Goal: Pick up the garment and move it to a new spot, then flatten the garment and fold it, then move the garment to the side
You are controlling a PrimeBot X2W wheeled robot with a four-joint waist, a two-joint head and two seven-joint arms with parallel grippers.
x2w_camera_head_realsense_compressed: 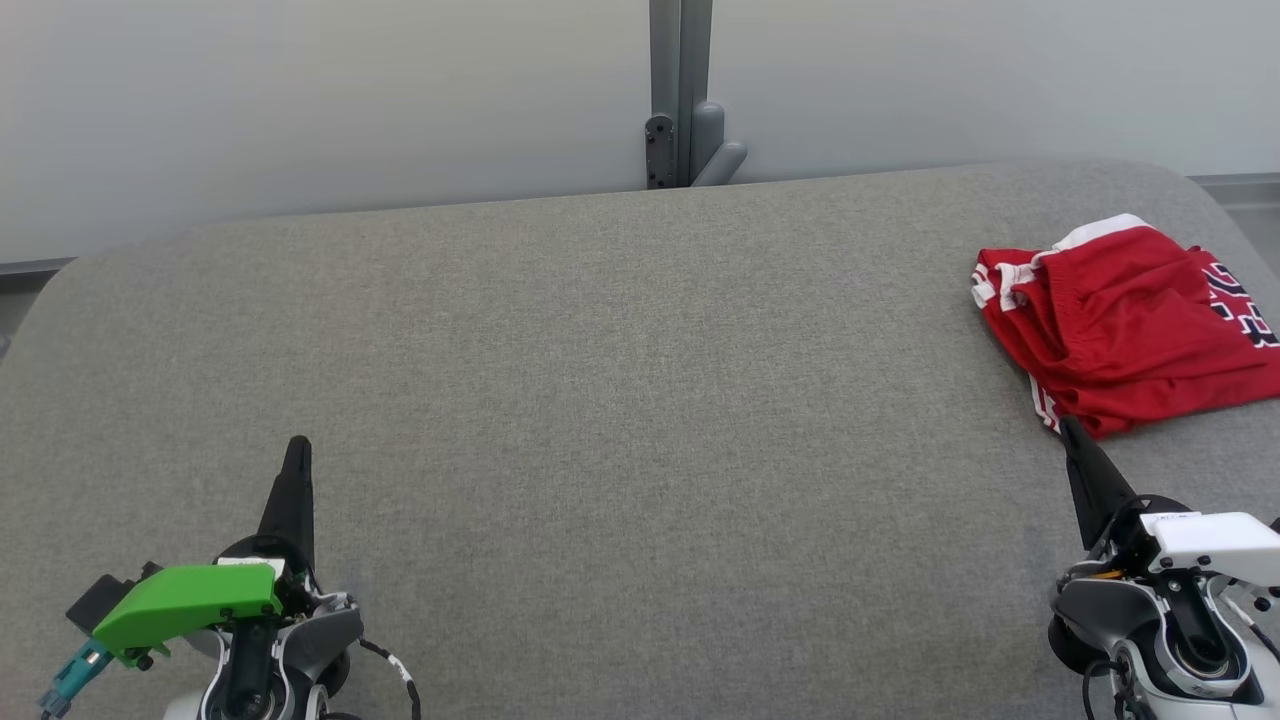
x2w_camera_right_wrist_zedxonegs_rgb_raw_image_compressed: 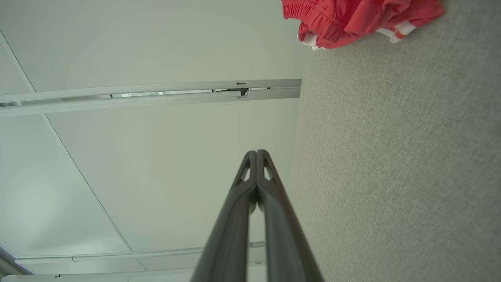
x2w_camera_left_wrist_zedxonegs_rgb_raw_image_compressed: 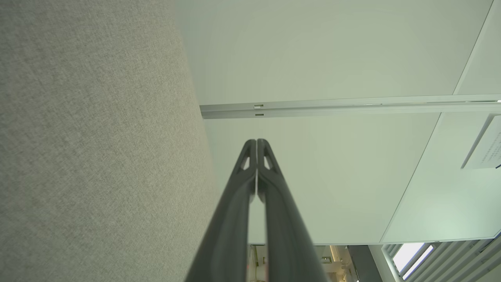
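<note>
The garment, red shorts with white trim and dark lettering, lies folded at the far right of the grey fabric table, partly cut off by the head view's right edge. In the right wrist view the garment sits at the top. My right gripper is shut and empty, its tip just short of the garment's near hem. My left gripper is shut and empty at the lower left, far from the garment. In both wrist views the shut fingers of the left gripper and the right gripper meet at the tips.
A grey post with a bracket stands behind the table's far edge, against pale wall panels. The wide middle and left of the table lie bare. The table's corners are rounded.
</note>
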